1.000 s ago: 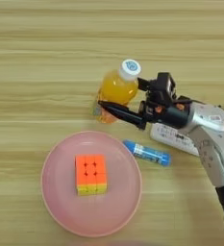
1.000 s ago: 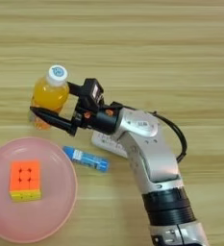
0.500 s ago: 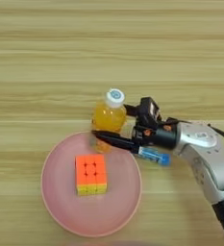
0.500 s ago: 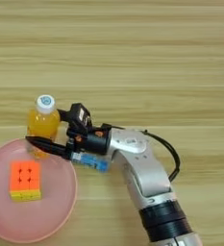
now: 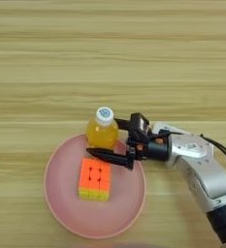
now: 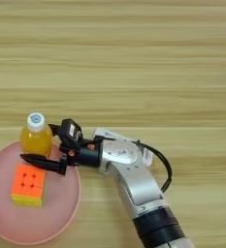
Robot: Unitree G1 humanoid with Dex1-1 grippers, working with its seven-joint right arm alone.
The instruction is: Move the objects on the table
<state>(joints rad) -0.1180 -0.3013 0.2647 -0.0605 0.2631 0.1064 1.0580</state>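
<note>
While light wooden table [image 5: 109,58] fills view, our gripper [image 5: 104,145] clamps orange-drink bottle [image 5: 102,131] over pink plate [image 5: 61,213] far rim; remote [image 6: 102,132] mostly hidden behind arm.

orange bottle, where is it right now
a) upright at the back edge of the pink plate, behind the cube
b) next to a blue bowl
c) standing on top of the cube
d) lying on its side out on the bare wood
a: the orange bottle stands upright, white cap up, at the far edge of the pink plate, just behind the cube, with the claw around it.
</note>
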